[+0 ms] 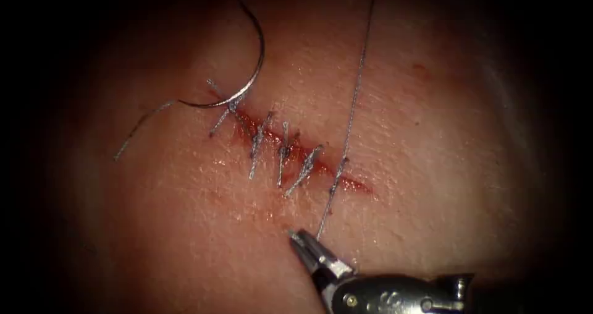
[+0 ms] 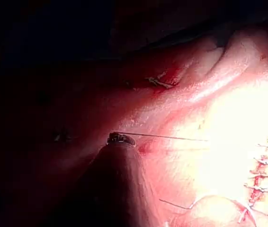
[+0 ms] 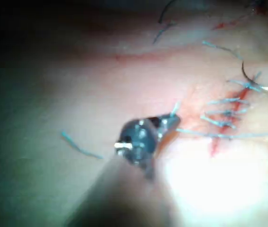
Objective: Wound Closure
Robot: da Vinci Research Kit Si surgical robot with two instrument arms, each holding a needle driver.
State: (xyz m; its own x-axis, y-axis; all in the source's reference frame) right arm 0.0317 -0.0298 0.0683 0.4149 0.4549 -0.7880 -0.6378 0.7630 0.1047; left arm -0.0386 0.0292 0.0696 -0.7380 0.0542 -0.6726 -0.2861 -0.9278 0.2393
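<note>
Several stitches (image 1: 281,150) already across the cut (image 1: 296,156) in the tissue (image 1: 432,135); lower-right end still red and gaping past the last one. Curved needle (image 1: 250,73) lying free on the tissue by the cut's upper-left end, not driven in. Right tool (image 1: 302,243) just below the cut, jaws closed near the taut thread (image 1: 352,113), grip uncertain. Left tool's (image 2: 120,138) jaws pinching thread.

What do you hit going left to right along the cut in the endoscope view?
Loose thread tail → curved needle, lying free on the tissue → row of stitches → taut thread crossing the cut's right end, its lower end at the right gripper.
</note>
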